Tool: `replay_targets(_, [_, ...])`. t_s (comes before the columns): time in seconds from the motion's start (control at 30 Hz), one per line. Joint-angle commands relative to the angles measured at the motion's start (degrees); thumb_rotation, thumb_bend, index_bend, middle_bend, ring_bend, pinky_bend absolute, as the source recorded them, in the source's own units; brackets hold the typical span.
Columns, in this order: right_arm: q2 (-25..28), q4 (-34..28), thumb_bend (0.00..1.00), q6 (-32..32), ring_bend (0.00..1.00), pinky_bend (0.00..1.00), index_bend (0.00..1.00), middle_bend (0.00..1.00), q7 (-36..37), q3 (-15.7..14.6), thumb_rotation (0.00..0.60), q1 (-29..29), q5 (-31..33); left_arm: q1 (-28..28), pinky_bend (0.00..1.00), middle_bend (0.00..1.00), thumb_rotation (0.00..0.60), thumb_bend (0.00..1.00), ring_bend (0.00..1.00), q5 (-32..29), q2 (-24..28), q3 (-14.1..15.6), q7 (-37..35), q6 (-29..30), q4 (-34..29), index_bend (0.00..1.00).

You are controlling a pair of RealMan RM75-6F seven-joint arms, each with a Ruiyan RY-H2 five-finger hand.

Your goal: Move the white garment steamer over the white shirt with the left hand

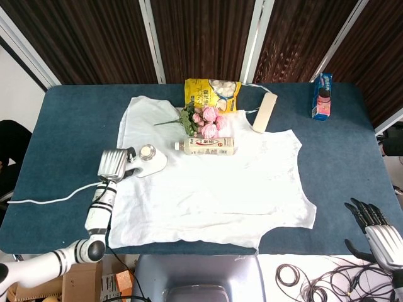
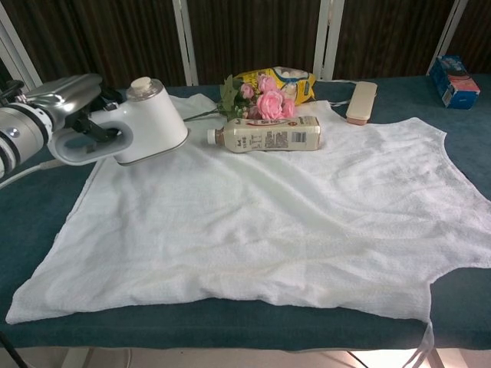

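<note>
The white garment steamer (image 2: 142,123) is tilted and lifted a little above the left part of the white shirt (image 2: 291,207), which lies spread flat on the blue table (image 1: 69,126). My left hand (image 2: 65,96) grips the steamer's handle from the left. In the head view the steamer (image 1: 148,162) hangs over the shirt's (image 1: 239,182) left edge, with the left hand (image 1: 113,165) beside it. The steamer's white cord (image 1: 44,201) trails left across the table. My right hand (image 1: 378,229) hovers off the table's front right corner, fingers apart, holding nothing.
A milk-tea bottle (image 2: 268,134) lies on the shirt near pink flowers (image 2: 265,100). Behind them are a yellow snack bag (image 1: 211,94), a beige flat case (image 1: 264,112) and a blue box (image 1: 322,95) at the back right.
</note>
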Motion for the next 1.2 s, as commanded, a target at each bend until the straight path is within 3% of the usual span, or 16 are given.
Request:
replay_targets(0.03, [-0.10, -0.09, 0.31, 0.09, 0.00, 0.00, 0.00, 0.00, -0.24, 0.00, 0.600, -0.06, -0.01, 4.58, 1.00, 0.98, 0.600, 0.58, 1.00, 9.12, 4.58, 6.46, -7.63, 2.04, 1.26, 0.71])
replay_targets(0.17, [-0.25, -0.14, 0.31, -0.18, 0.00, 0.00, 0.00, 0.00, -0.64, 0.07, 0.600, 0.03, 0.21, 5.69, 1.00, 0.97, 0.600, 0.58, 1.00, 17.40, 3.95, 9.99, -19.29, 2.83, 8.63, 0.71])
replay_targets(0.33, [-0.57, -0.40, 0.31, -1.08, 0.00, 0.00, 0.00, 0.00, -1.63, 0.20, 0.600, 0.38, 0.69, 5.55, 1.00, 0.96, 0.600, 0.57, 1.00, 27.92, -0.24, 14.77, -36.34, 6.05, 23.51, 0.71])
replay_targets(0.57, [-0.88, -0.72, 0.31, -2.10, 0.00, 0.00, 0.00, 0.00, -2.73, 0.48, 0.600, 0.71, 1.67, 4.31, 0.98, 0.93, 0.600, 0.55, 1.00, 34.92, -7.02, 19.56, -51.86, 7.83, 43.86, 0.71])
replay_targets(0.83, [-1.19, -0.97, 0.31, -3.27, 0.00, 0.00, 0.00, 0.00, -3.77, 0.72, 0.600, 1.13, 2.61, 3.66, 0.88, 0.85, 0.600, 0.51, 0.91, 37.74, -12.43, 21.98, -56.32, 9.37, 57.19, 0.71])
replay_targets(1.03, [-1.37, -1.17, 0.31, -3.91, 0.00, 0.00, 0.00, 0.00, -4.44, 0.83, 0.600, 1.35, 3.17, 3.39, 0.81, 0.77, 0.600, 0.47, 0.83, 37.90, -14.87, 22.71, -56.42, 6.89, 61.16, 0.70])
replay_targets(1.2, [-1.29, -1.19, 0.31, -3.90, 0.00, 0.00, 0.00, 0.00, -4.34, 0.87, 0.600, 1.36, 3.27, 3.17, 0.68, 0.65, 0.600, 0.35, 0.70, 37.57, -15.45, 22.64, -56.96, 6.34, 61.94, 0.60])
